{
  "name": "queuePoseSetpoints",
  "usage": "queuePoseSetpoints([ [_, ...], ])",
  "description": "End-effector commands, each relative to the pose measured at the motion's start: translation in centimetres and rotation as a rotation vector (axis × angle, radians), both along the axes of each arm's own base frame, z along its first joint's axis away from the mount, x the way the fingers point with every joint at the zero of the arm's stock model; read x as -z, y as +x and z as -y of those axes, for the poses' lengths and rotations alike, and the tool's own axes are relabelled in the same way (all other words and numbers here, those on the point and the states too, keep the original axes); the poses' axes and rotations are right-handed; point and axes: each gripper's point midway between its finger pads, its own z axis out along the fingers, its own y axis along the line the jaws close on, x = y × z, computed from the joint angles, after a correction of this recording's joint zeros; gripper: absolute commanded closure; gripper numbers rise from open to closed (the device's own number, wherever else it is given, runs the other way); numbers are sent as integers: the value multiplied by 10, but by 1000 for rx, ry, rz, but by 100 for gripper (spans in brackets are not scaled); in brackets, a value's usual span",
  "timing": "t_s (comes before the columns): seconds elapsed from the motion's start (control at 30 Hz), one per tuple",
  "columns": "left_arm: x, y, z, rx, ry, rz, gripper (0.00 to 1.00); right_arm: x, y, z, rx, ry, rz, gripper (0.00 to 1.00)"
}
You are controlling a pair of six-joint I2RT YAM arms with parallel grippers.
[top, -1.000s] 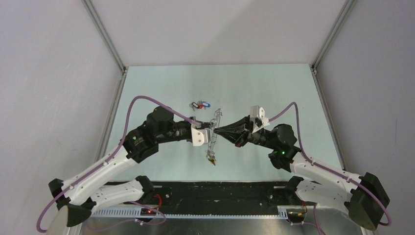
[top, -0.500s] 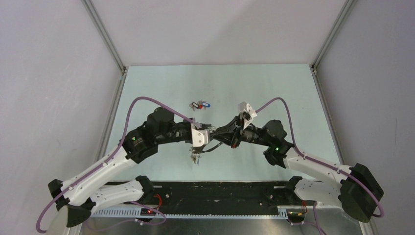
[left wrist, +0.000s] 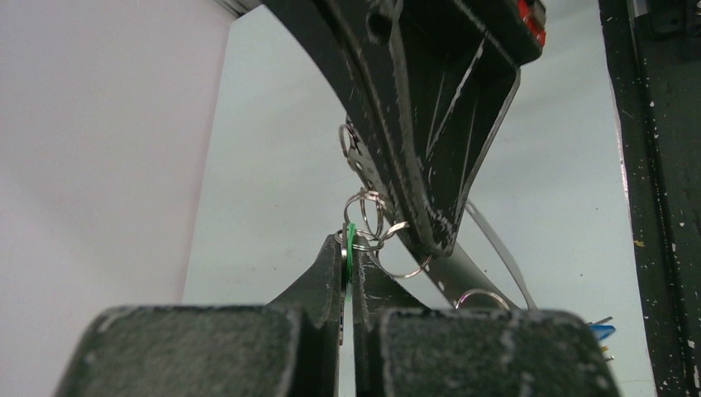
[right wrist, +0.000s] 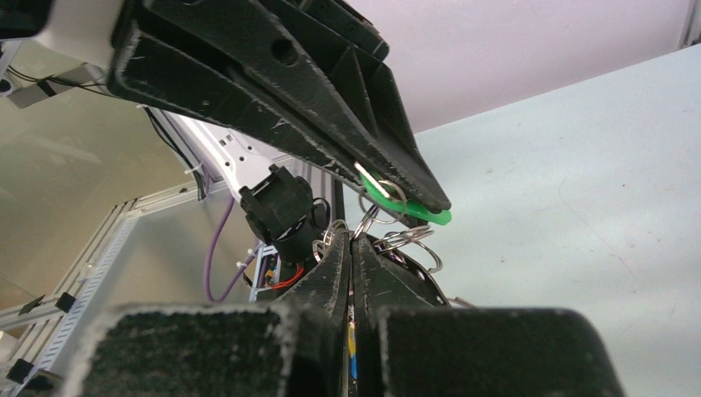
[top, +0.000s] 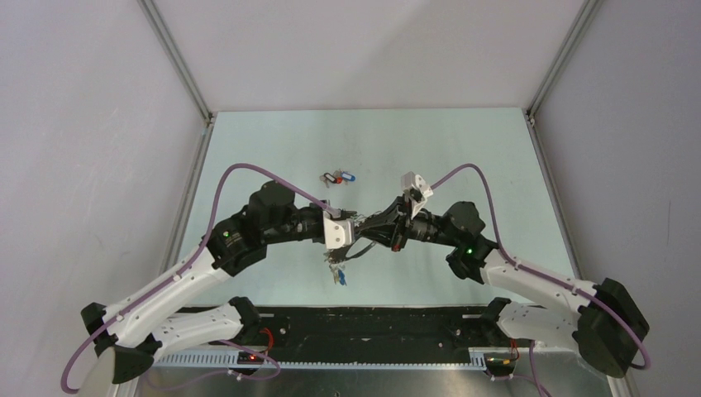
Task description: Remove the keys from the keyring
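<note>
The keyring (top: pixel 357 251), a dull grey hoop fringed with small silvery rings (left wrist: pixel 372 217), hangs in the air between my two grippers over the table's middle. My left gripper (top: pixel 350 223) is shut on a green-headed key (left wrist: pixel 350 248) that sits on one of those rings; the same key (right wrist: pixel 417 212) sticks out of its tips in the right wrist view. My right gripper (top: pixel 362 229) meets it tip to tip, shut on the hoop (right wrist: pixel 422 281) and a ring at its edge. More keys (top: pixel 336 271) dangle below, one blue-headed.
A loose cluster of coloured-headed keys (top: pixel 339 177) lies on the pale green table (top: pixel 463 157) behind the grippers. A black rail (top: pixel 372 318) runs along the near edge. Metal frame posts (top: pixel 178 58) and grey walls close in the sides.
The right arm has turned its wrist, staying close to the left gripper. The hoop has dropped from upright to hanging low, and the dangling keys have moved left.
</note>
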Motion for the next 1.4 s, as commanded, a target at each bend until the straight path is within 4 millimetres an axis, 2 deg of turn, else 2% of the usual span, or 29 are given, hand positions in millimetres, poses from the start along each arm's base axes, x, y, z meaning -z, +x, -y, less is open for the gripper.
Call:
queuePoseSetpoints([
  [0.0, -44, 3, 7, 12, -119, 86, 100, -38, -17, 9, -26, 62, 158, 100],
  [0.23, -43, -7, 12, 78, -129, 71, 100, -44, -19, 9, -53, 43, 158, 100],
  [0.4, -41, -7, 15, 83, -126, 55, 100, -46, -23, 10, -42, 41, 207, 100],
  [0.63, -39, -6, 16, 83, -126, 39, 100, -67, -27, 20, -6, 90, 304, 100],
  [0.8, -38, -8, 19, 99, -125, 28, 100, -75, -29, 25, 1, 112, 326, 100],
  [1.37, -36, -14, 21, 131, -125, 22, 100, -92, -24, 31, 58, 168, 371, 100],
])
